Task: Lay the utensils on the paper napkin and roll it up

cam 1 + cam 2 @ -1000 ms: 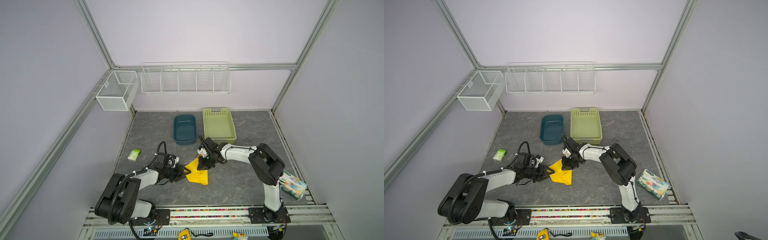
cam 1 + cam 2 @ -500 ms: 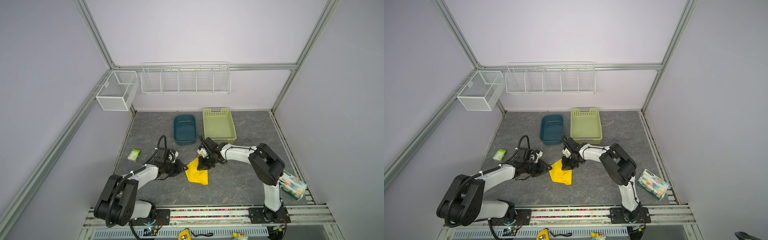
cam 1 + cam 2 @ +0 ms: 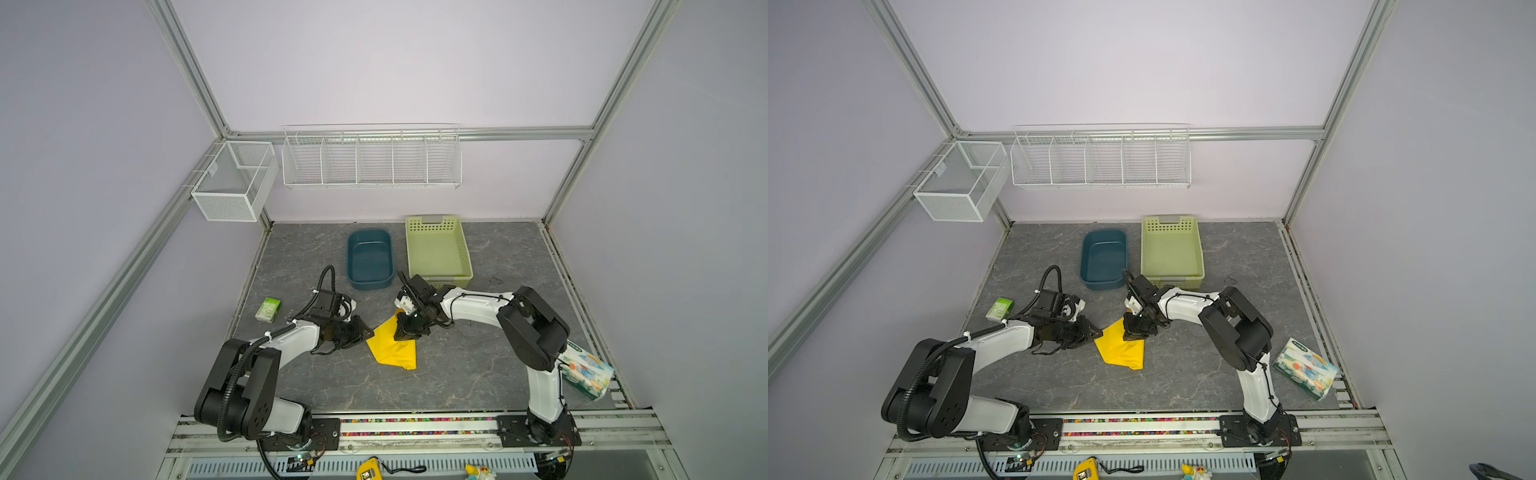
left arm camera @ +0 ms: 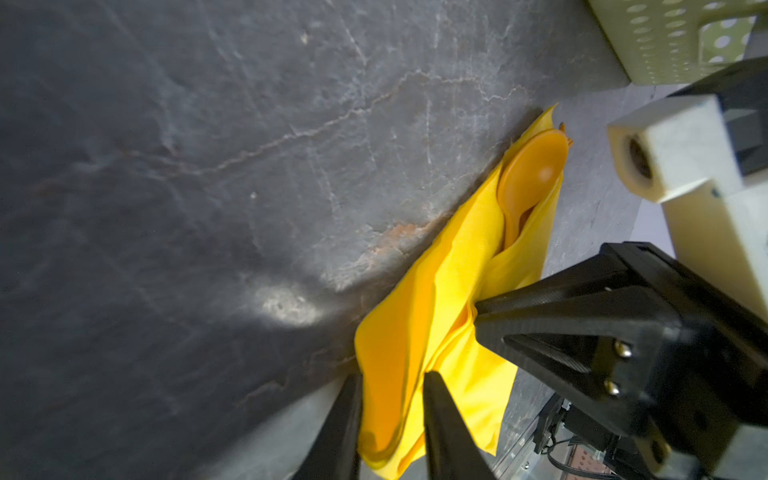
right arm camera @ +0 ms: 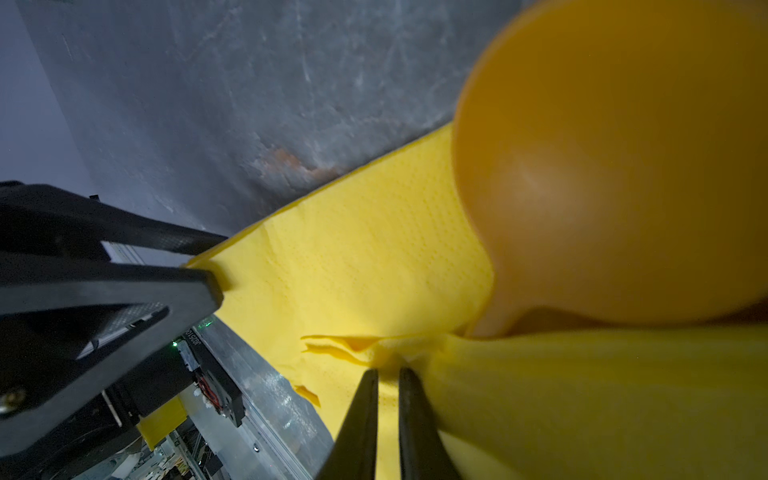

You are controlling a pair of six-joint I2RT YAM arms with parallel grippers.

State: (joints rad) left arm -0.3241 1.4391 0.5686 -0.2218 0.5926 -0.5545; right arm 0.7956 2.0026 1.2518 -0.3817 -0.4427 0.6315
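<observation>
Left pincer has returned to grip the paper napkin

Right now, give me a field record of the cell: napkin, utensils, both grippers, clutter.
paper napkin: yellow, loosely folded over, lying between the two grippers
spoon: bowl sticks out of the fold at the end toward the green basket; handle wrapped
other utensils: hidden in the fold, cannot confirm
left gripper: shut on the napkin's edge
right gripper: shut on a napkin fold near the spoon
roll: not finished
clutter: blue tub beside the basket; tissue pack far right; small packet far left
</observation>
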